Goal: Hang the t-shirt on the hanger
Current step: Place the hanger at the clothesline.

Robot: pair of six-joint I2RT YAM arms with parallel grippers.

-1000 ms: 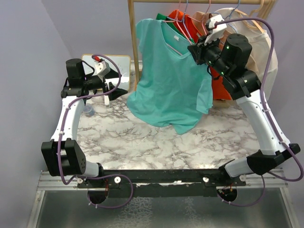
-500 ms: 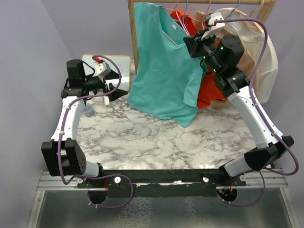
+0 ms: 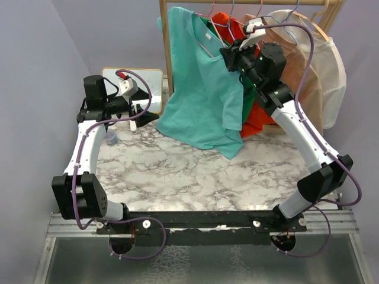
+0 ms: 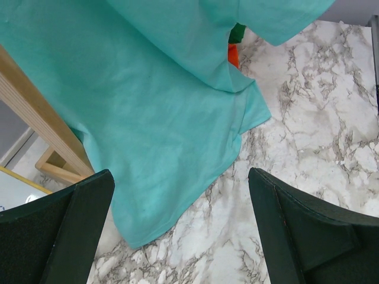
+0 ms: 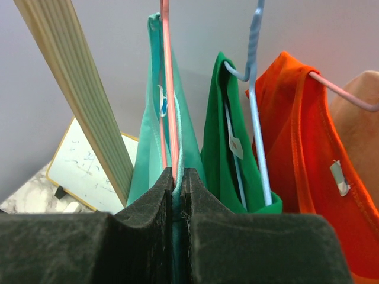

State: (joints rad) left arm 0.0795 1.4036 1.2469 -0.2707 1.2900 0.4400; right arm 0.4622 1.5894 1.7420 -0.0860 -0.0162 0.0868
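The teal short-sleeved cloth t-shirt hung lengthwise at twelve o'clock on the thin pink wire hanger, clamped by the right gripper. The left gripper, spread wide, sat apart at nine.

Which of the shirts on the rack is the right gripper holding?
The teal t-shirt, leftmost on the rack: the right gripper is shut on its neckline and pink hanger. The green shirt and orange shirt beside it hang untouched.
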